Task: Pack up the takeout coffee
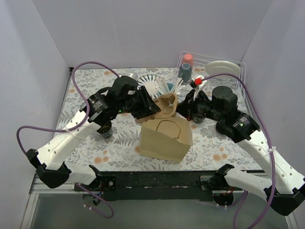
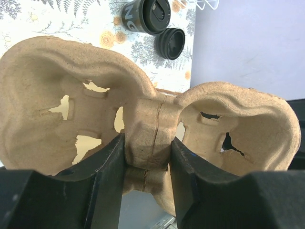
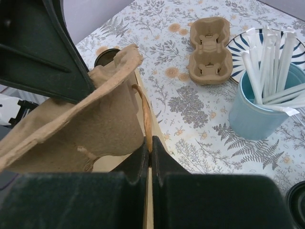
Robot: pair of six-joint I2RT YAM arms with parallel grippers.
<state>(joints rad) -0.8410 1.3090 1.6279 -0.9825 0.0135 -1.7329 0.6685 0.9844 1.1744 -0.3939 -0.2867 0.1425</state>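
The left arm is reaching from the near left corner across the floral-patterned table [image 1: 119,148] toward the centre, with its elbow raised and its wrist pointing right. The left gripper [image 2: 147,143] is clamping the narrow middle bridge of a brown moulded-pulp cup carrier [image 2: 71,95] between its two black fingers, with one pocket spreading out to each side. The carrier is hanging tilted at the far, upper end of a brown paper bag [image 1: 164,138], which is sitting at the centre of the table toward the near edge. Whether carrier and bag are touching cannot be told.

The right arm is stretching in from the near right corner, its forearm angling left and far. The right gripper [image 3: 150,151] is pinching the bag's thin handle, its jaws pressed fully together on the paper.

Beyond the bag, a light blue cup of white straws [image 3: 259,112] is standing just beside a blue-striped plate [image 3: 238,45], and a second pulp carrier [image 3: 208,50] is lying flat nearby. A black lidded coffee cup [image 2: 145,16] is sitting on the table with a loose black lid [image 2: 170,43] just beside it
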